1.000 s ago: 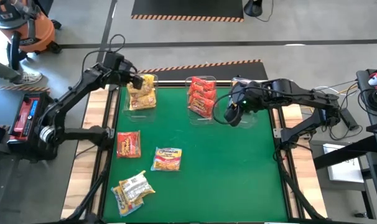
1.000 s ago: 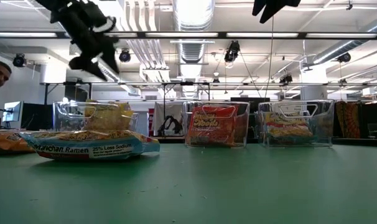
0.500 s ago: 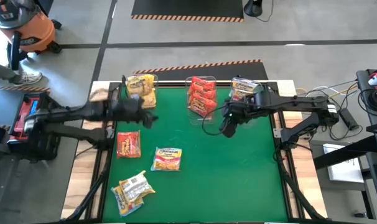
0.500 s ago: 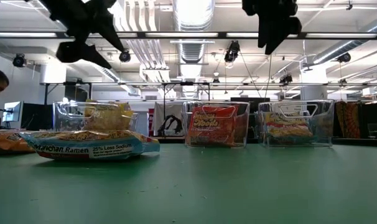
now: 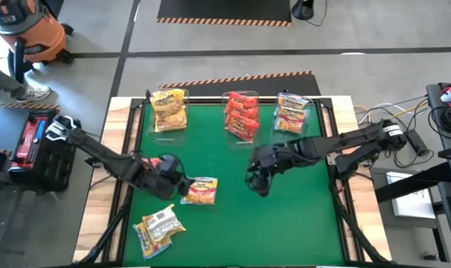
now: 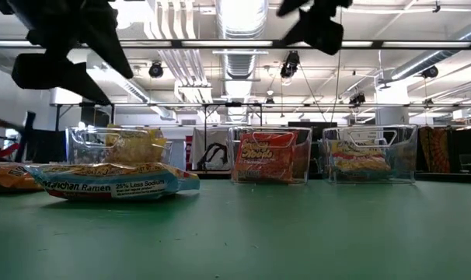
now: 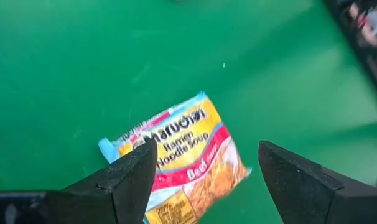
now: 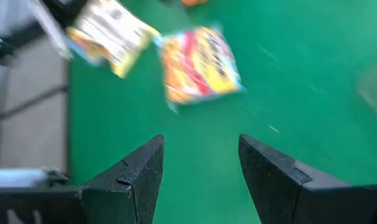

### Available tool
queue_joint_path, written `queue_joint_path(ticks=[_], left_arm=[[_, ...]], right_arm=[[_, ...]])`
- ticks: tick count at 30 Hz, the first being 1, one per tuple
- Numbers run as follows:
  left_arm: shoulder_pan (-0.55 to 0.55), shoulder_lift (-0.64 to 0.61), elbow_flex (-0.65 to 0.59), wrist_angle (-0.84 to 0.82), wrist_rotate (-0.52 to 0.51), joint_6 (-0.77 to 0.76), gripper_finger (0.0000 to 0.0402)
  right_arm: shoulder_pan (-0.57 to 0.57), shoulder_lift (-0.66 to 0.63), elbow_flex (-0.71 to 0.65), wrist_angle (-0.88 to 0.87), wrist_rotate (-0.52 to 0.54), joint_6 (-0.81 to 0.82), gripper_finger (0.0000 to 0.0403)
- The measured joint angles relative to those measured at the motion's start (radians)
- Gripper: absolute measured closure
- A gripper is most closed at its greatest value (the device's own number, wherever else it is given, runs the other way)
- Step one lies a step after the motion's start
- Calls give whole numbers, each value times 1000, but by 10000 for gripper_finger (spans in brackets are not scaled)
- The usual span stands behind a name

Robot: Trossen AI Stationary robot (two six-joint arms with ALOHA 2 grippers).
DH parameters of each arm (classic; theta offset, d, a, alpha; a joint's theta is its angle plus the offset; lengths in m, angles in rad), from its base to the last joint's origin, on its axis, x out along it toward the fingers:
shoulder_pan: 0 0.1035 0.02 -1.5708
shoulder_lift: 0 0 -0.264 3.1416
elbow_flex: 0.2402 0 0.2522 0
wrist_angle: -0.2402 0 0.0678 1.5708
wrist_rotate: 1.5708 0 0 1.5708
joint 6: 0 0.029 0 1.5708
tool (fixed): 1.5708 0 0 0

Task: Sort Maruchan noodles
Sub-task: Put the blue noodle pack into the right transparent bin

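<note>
Both grippers, left gripper (image 5: 168, 176) and right gripper (image 5: 257, 181), hover fingers spread over mid-table, flanking the beef packet (image 5: 200, 190), grabbing nothing.

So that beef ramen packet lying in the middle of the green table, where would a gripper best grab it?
Probably from straight above, pinching across its narrow width. The beef ramen packet lies flat on the green table, so its thin edges give little to hold from the side. The left gripper, fingers open, hovers right over it; the right gripper hangs nearby, also open.
</note>
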Motion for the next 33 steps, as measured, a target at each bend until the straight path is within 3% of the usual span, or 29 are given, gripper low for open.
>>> queue_joint_path(ticks=[5, 11, 16, 25, 33], left_arm=[[-21, 110, 37, -14, 11, -6, 139], [-43, 247, 83, -16, 80, -14, 139], [-77, 352, 121, -27, 77, -14, 139], [-84, 484, 171, -34, 67, -54, 139], [-73, 630, 332, -29, 47, -71, 139]], right_arm=[[65, 0, -63, 205, 55, 114, 207], [127, 0, -127, 210, 151, 345, 207], [177, 0, -168, 211, 160, 436, 207], [256, 0, -212, 165, 157, 427, 207], [257, 0, -212, 55, 158, 303, 207]])
